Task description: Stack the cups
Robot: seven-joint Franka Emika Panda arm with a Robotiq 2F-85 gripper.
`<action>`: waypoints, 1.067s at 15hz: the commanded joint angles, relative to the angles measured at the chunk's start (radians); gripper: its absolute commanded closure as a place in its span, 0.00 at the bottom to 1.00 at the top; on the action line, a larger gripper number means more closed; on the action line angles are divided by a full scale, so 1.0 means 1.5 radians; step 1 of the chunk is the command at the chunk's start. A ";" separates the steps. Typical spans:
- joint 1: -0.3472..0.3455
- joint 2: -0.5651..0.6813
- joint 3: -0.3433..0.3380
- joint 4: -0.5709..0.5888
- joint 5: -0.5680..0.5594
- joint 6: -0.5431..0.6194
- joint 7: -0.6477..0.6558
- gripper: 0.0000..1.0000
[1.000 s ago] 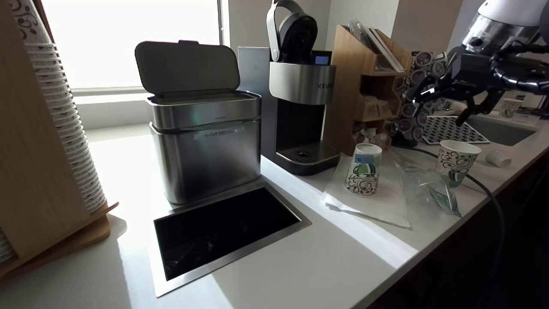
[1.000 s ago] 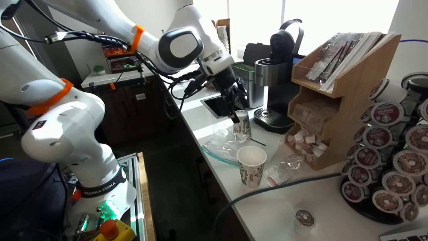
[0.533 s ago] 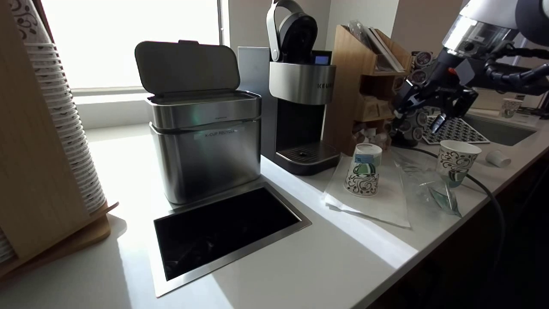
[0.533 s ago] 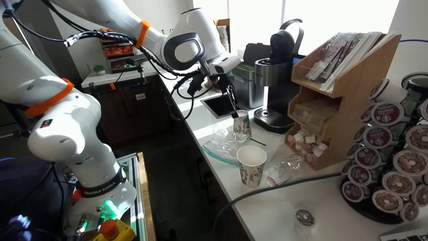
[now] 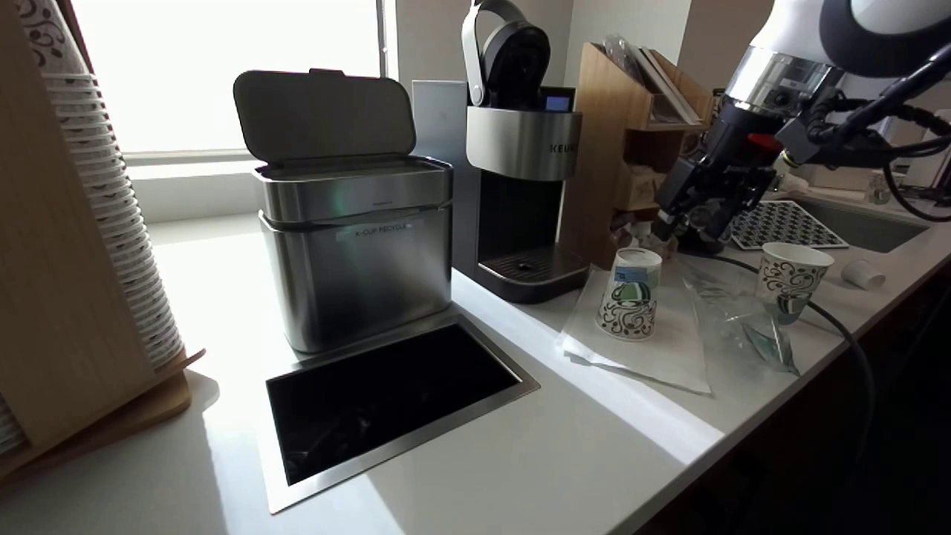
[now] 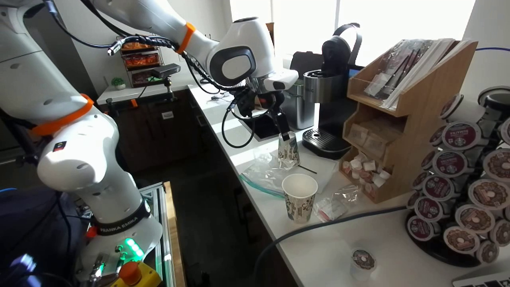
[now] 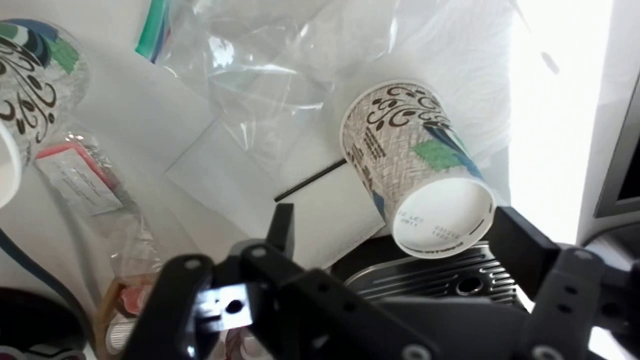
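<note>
In both exterior views an upside-down patterned paper cup (image 5: pixel 629 301) stands on white napkins (image 5: pixel 672 364). An upright cup (image 6: pixel 299 199) with its mouth facing up stands nearer the counter's outer edge; only part of this upright cup (image 7: pixel 37 85) enters the wrist view at the left. My gripper (image 7: pixel 395 220) is spread wide, with no grip on anything. Seen from the wrist, the raised base of the upside-down cup (image 7: pixel 410 145) appears between the fingers, nearer the right-hand one. Exterior views put the gripper (image 6: pixel 284 134) just by that cup's top; contact cannot be told.
A coffee maker (image 5: pixel 527 186) and a wooden organizer (image 6: pixel 406 115) stand behind the cups. A clear plastic bag (image 6: pixel 265 175) lies beside the napkins. A dark cable (image 6: pixel 342 219) crosses the counter near the upright cup. The pod rack (image 6: pixel 454 191) rises farther along.
My gripper has swung over and down toward the upside-down cup and turned about its axis. Its fingers stay apart. Both cups stand where they were.
</note>
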 commanded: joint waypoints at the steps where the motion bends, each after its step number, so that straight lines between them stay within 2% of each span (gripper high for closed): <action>1: 0.015 0.037 -0.007 0.033 0.033 -0.028 -0.068 0.00; 16: 0.033 0.098 0.005 0.061 0.036 -0.001 -0.158 0.00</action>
